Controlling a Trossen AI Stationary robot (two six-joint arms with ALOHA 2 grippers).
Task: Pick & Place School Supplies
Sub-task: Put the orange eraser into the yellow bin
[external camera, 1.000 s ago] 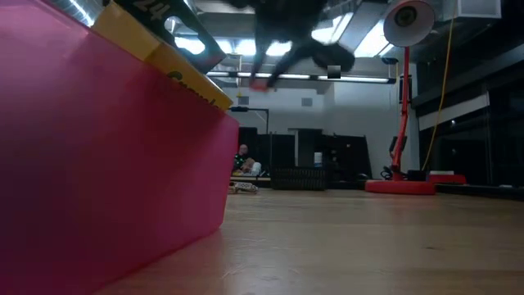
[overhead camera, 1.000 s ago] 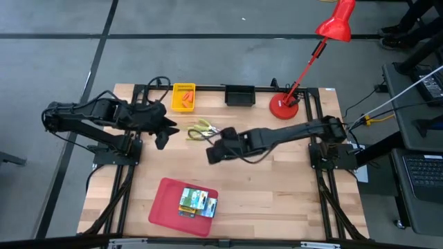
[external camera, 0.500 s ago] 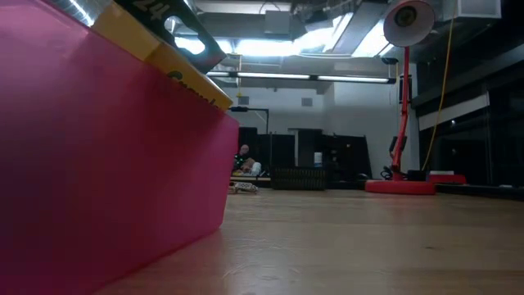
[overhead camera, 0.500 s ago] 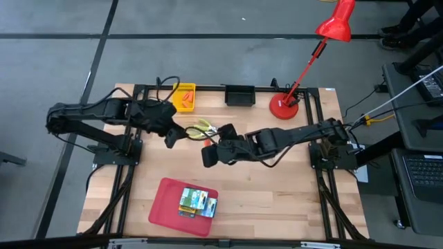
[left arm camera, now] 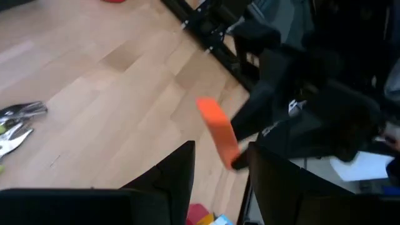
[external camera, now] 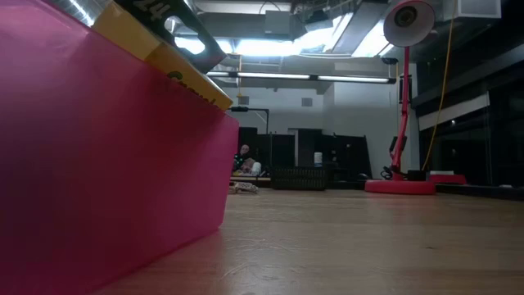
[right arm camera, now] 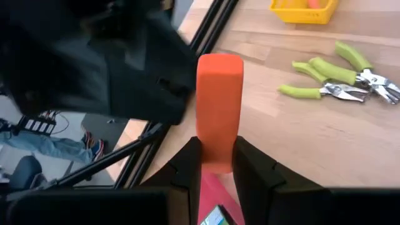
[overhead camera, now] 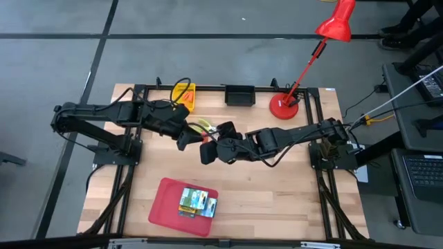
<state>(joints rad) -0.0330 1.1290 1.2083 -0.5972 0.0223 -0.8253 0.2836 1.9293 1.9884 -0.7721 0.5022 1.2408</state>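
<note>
My right gripper is above the table's middle, shut on a thumb-sized orange piece. My left gripper is open just to its left, with its fingers pointing at the orange piece. I cannot tell whether they touch it. Yellow-green pliers with metal tips lie flat on the table behind both grippers. Green-and-yellow crayon boxes lie in the red tray near the front edge. More orange pieces lie in the yellow bin. My right gripper pinches the orange piece by its near end between its two fingers. The rest of the piece sticks out past the fingertips, in line with the fingers. It is lifted clear of the table.
A black bin and the red desk lamp's base stand at the far edge. The red tray's wall fills the left of the low view. Bare wood lies at the front right.
My left gripper has reached toward the table's right, from near its base to close beside my right gripper and the orange piece. My right gripper has kept the orange piece and risen, shifting slightly left.
</note>
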